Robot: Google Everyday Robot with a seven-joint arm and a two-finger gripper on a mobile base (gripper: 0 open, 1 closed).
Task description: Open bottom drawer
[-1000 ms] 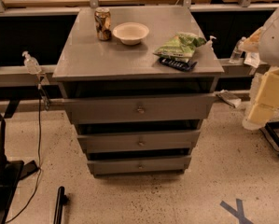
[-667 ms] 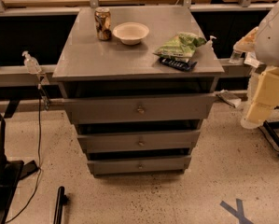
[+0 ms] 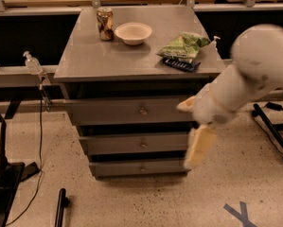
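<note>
The grey three-drawer cabinet (image 3: 84, 63) stands in the middle of the camera view. The bottom drawer (image 3: 127, 168) is the lowest front, shut, with a small round knob (image 3: 142, 168) at its centre. The middle drawer (image 3: 131, 144) and the top drawer (image 3: 122, 110) above it are also shut. My white arm (image 3: 240, 82) reaches in from the right. My cream-coloured gripper (image 3: 196, 150) hangs down in front of the cabinet's right edge, level with the middle and bottom drawers and to the right of the knob. It covers the right ends of those drawer fronts.
On the cabinet top stand a can (image 3: 104, 23), a white bowl (image 3: 133, 32), a green chip bag (image 3: 183, 45) and a dark packet (image 3: 180, 64). A sanitiser bottle (image 3: 32, 63) sits at left. A black stand (image 3: 0, 174) is at lower left, a black frame leg (image 3: 273, 131) at right, and a blue tape cross (image 3: 240, 214) on the floor.
My arm has swung from the far right edge leftward and downward, so the gripper now hangs in front of the cabinet's right side. The drawers have not moved.
</note>
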